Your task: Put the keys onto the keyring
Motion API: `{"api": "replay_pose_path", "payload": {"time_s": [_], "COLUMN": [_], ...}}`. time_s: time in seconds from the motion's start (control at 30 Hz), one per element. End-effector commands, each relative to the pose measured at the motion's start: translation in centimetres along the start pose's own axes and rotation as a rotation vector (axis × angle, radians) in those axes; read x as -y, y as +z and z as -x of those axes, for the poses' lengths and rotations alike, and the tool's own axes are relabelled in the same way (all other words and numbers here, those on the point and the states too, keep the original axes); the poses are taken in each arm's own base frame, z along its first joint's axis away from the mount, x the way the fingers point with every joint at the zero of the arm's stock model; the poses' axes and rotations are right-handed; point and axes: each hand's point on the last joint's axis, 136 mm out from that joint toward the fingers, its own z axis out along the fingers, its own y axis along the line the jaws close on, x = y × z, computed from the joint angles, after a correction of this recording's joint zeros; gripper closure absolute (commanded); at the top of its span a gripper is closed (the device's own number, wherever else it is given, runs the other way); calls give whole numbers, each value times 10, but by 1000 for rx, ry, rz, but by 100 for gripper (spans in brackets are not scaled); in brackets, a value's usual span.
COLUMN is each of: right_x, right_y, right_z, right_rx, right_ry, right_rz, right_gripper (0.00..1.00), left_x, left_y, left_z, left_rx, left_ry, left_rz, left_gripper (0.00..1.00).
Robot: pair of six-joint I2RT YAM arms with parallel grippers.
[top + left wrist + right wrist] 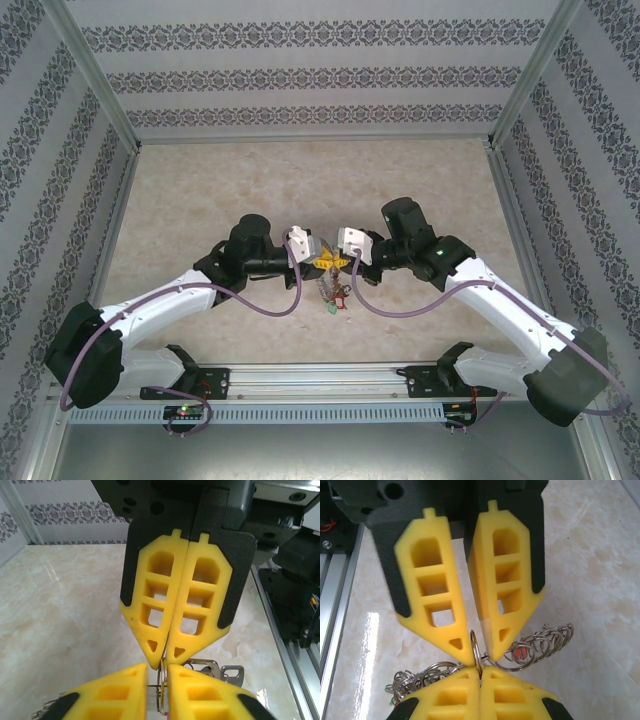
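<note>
Both grippers meet tip to tip over the middle of the table, holding up the keyring (331, 290), a bunch of silver rings with red and green tags. My right gripper (480, 669) is shut on a thin split ring (475, 647) of the keyring. My left gripper (157, 670) faces it with a narrow gap between its fingers. The split ring (161, 692) stands edge-on in that gap. Loops of the keyring (545, 640) trail off to both sides, with a red tag (521, 652) among them. A silver key (233, 674) hangs just behind the right gripper (165, 657).
The marble-patterned table (200, 190) lies below the raised bunch. An aluminium rail (330, 380) with both arm bases runs along the near edge. Patterned walls and metal posts (105, 110) close in the sides and back.
</note>
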Motion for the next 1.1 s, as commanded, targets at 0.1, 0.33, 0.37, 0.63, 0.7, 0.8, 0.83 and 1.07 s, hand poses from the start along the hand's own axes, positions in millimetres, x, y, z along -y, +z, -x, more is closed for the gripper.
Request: {"api": "replay_pose_path", "payload": {"time_s": [0.1, 0.33, 0.37, 0.63, 0.7, 0.8, 0.83, 1.07], "right_x": [3, 0, 0, -4, -3, -1, 0, 2], "right_y": [-7, -6, -6, 0, 1, -1, -3, -8], "right_z": [25, 27, 29, 5, 0, -2, -3, -9], "right_rx": [35, 41, 47, 50, 85, 139, 156, 203], "right_ry": [-78, -80, -81, -5, 29, 81, 100, 138], "right_rz": [-20, -12, -13, -22, -20, -2, 1, 26], "right_gripper": [100, 100, 100, 94, 89, 88, 87, 82], "left_x": [5, 4, 4, 0, 2, 4, 5, 6], "left_y": [4, 4, 4, -1, -3, -6, -7, -8], "left_z": [-11, -12, -13, 25, 37, 52, 55, 65], "left_rx": [-82, -95, -98, 120, 188, 288, 310, 384], "left_ry": [17, 15, 14, 2, 2, -6, -6, -16], "left_rz": [-49, -44, -45, -3, -14, -26, -33, -57], "left_gripper": [83, 97, 100, 100, 100, 100, 100, 100]}}
